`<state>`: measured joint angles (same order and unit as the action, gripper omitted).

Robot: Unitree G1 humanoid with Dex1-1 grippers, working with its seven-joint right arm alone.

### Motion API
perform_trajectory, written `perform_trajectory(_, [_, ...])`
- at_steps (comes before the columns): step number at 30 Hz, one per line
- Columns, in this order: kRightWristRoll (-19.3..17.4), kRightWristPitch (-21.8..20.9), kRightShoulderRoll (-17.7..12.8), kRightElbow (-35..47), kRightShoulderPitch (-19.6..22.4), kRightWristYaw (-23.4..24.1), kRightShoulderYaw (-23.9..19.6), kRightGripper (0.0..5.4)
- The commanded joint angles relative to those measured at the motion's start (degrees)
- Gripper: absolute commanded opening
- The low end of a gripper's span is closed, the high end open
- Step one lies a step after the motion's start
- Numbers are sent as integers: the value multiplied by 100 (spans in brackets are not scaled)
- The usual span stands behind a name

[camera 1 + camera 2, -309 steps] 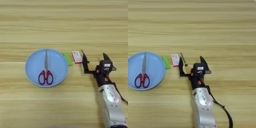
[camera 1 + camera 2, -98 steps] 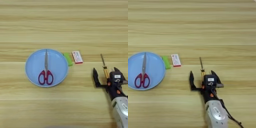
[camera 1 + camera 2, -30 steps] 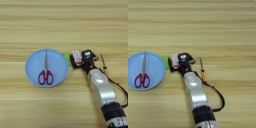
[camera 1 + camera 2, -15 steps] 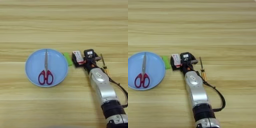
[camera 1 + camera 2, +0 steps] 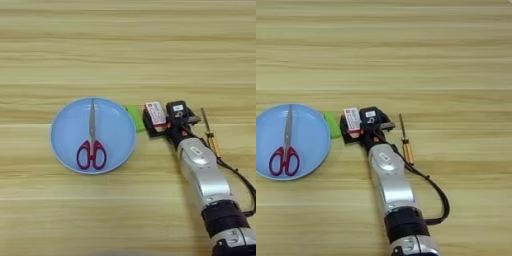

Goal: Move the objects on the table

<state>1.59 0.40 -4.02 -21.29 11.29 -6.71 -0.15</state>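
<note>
Box: the red-and-white flat box [image 5: 155,113] lies on the table [image 5: 128,45], right of the green block [image 5: 135,118], between the two black fingers of your gripper [image 5: 159,121].
Gripper: your fingers stand either side of the box; whether they have closed on it you cannot tell.
Step in hand: by the look of it, taking hold of the box.
Plate: the light-blue plate [image 5: 116,145] sits just left of the green block and holds the red-handled scissors [image 5: 91,145].
Screwdriver: the orange-handled screwdriver [image 5: 405,141] lies free on the table, just right of your forearm.
Next move: close your fingers on the box, then lift straight up, keeping clear of the green block and the plate rim.
</note>
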Motion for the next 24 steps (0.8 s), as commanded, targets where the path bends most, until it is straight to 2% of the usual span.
perform_trajectory(1, [-34, -188, -23, 168, 372, 6, -9, 539])
perform_trajectory(9, [-164, -210, 20, 2, 355, -28, -62, 539])
perform_trajectory(24, [-375, -298, 67, -373, 431, -106, -197, 357])
